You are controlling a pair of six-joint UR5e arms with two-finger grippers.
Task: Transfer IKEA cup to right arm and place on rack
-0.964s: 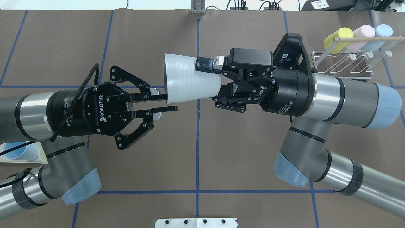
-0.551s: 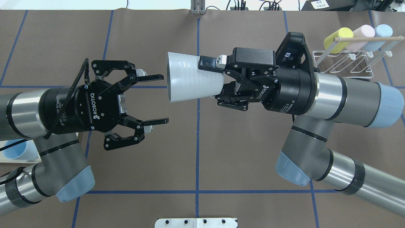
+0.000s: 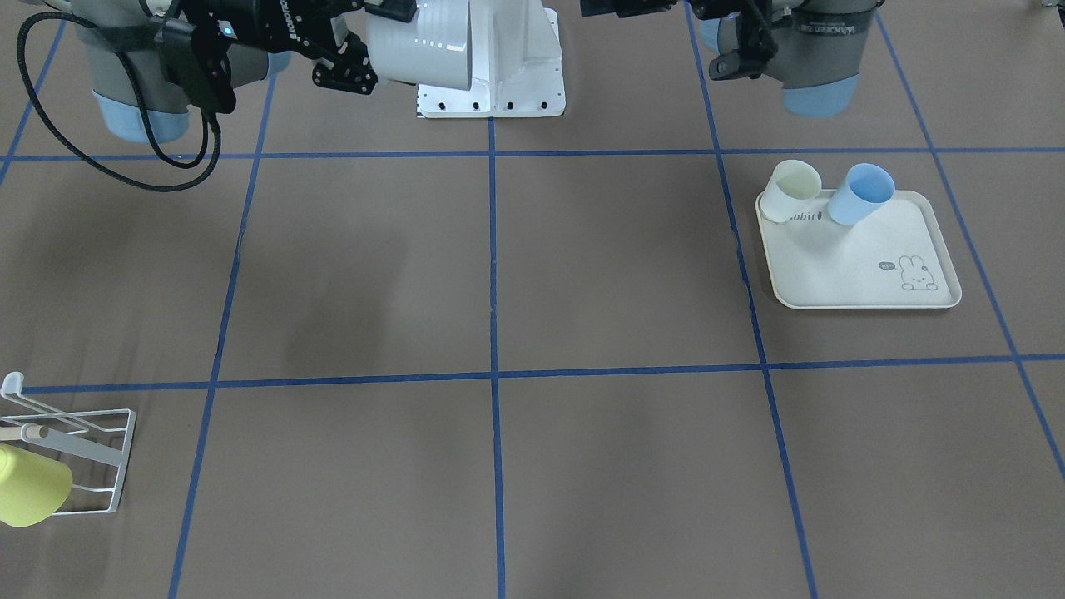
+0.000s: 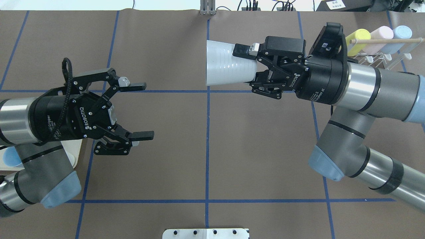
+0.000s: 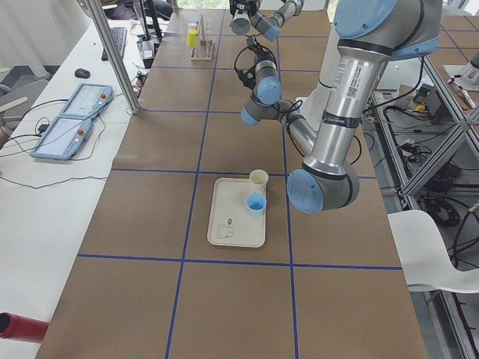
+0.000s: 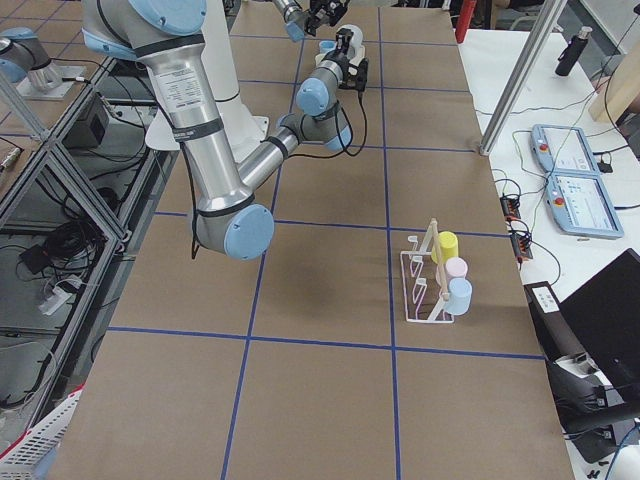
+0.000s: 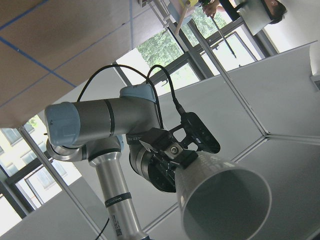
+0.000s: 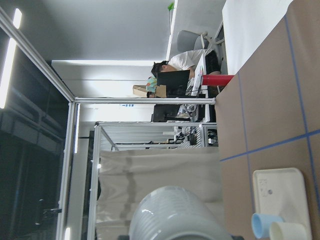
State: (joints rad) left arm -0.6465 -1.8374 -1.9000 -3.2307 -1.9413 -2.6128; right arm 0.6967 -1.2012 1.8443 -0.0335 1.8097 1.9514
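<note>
overhead exterior: at upper right the right arm covers one end of the rack, jaws pinching the white cup; left arm jaws spread, empty, tray mostly hidden beneath.

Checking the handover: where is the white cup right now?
In the overhead view, the white cup lies sideways in the right gripper, just right of the centre line, mouth toward the open left gripper.

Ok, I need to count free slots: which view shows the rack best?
Exterior right: the whole rack stands unobstructed. Overhead hides part of it behind the right arm; front-facing crops it at the frame edge; exterior left shows it far and tiny; wrist views show almost nothing of it.
</note>
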